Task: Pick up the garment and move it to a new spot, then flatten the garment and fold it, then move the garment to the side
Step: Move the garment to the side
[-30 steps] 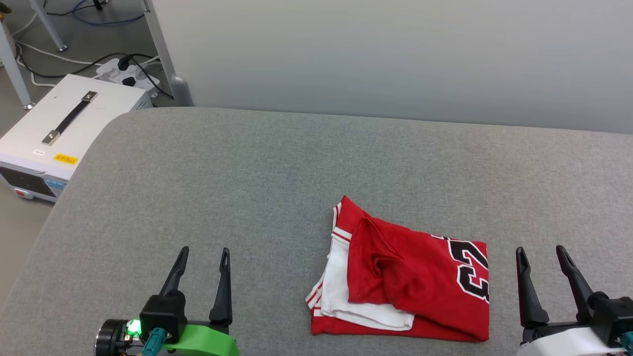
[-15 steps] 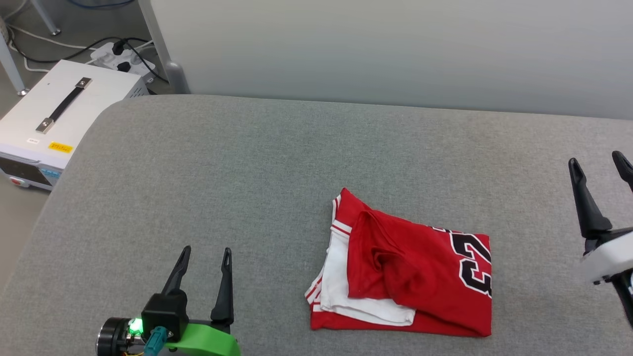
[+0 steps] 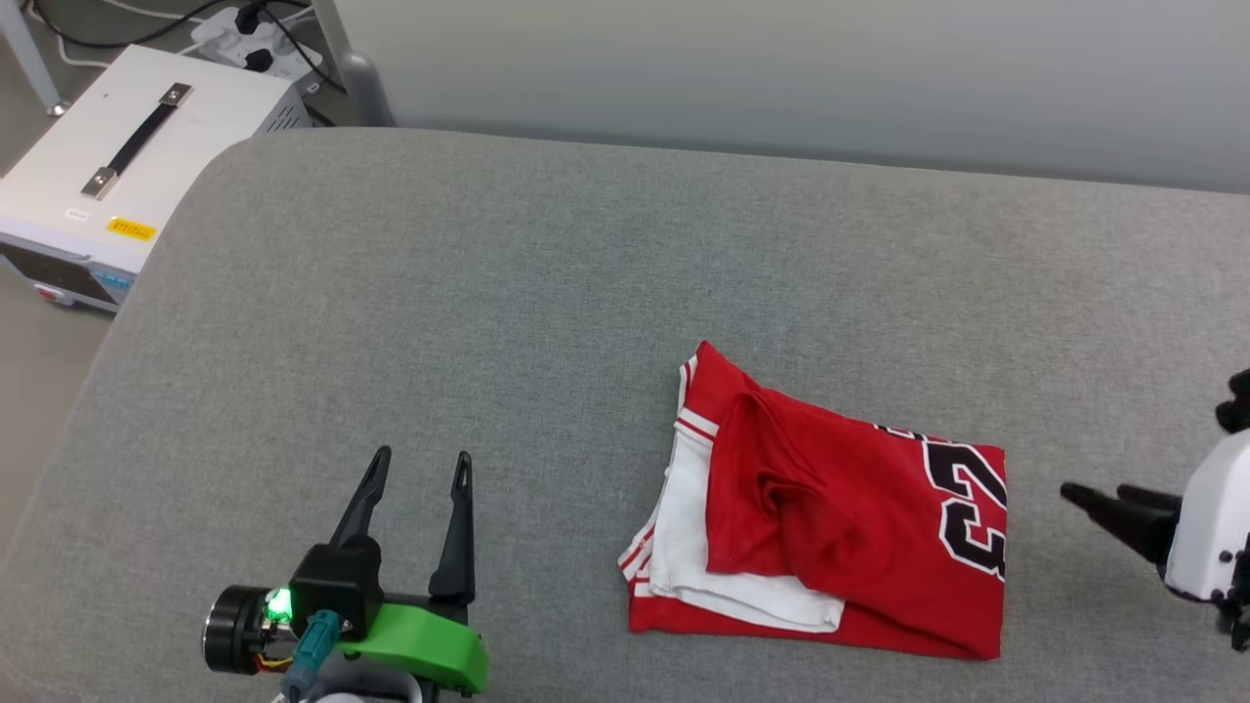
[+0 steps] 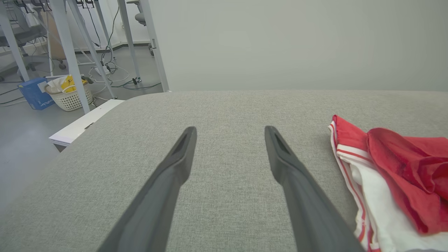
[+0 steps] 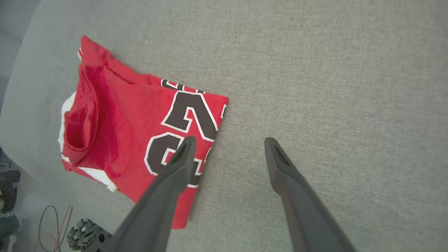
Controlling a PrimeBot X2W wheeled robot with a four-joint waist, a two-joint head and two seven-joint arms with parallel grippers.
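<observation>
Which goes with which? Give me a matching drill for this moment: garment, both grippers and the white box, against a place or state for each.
Column 1
1. garment
2. left gripper
3. right gripper
4. white box

Column 2
A. on the floor, off the left corner of the grey surface
B. open, at the garment's numbered edge
C. lying in a rough fold on the grey surface
D. open, over bare grey surface, left of the garment

Pairs: 1-C, 2-D, 3-B, 4-A
</observation>
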